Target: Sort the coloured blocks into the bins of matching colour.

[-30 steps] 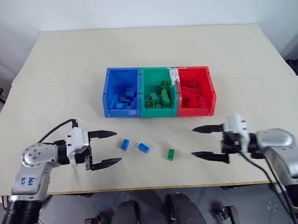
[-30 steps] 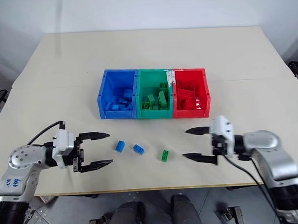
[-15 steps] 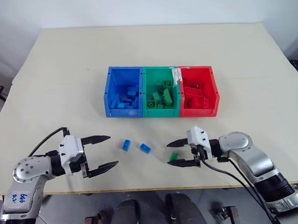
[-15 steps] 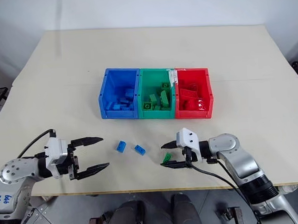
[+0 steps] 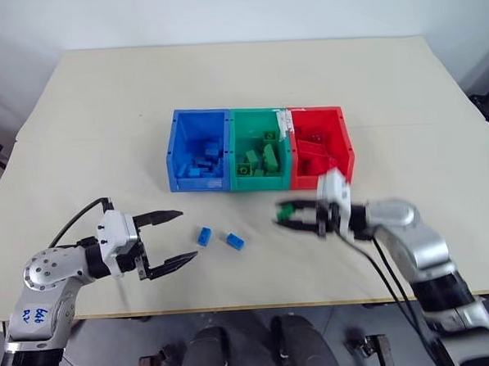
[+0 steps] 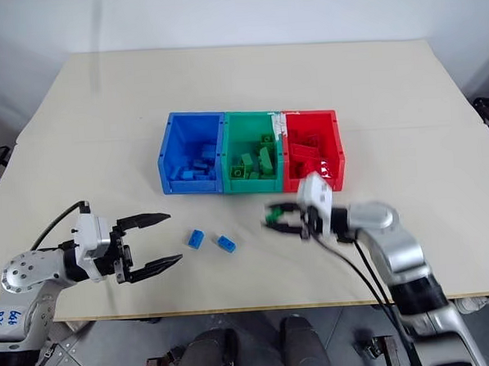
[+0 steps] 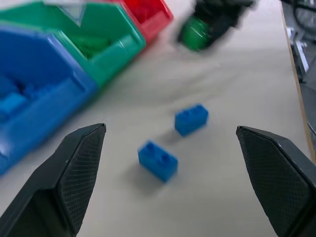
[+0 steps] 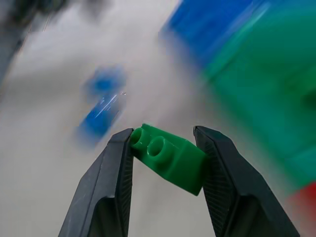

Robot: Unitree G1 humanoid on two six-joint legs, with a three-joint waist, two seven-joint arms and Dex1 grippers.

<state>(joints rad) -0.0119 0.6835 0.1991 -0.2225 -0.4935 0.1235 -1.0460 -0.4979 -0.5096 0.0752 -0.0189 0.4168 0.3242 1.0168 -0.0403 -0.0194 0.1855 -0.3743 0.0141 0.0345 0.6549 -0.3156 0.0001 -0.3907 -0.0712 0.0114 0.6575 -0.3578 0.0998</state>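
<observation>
Green block [image 8: 169,157], clamped in right gripper [image 8: 165,148]

I am holding my left gripper [image 5: 167,239] low at my left, pointing level toward the middle, its two black fingers spread wide and empty. I am reaching my right gripper [image 5: 285,215] inward from my right, its fingers clamping a small green block [image 8: 169,157].

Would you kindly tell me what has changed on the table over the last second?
The right gripper swept in from the right, closed its jaws on the green block and lifted it off the table, carrying it toward the bins. The left gripper has stayed open beside the two blue blocks, which lie where they were.
</observation>
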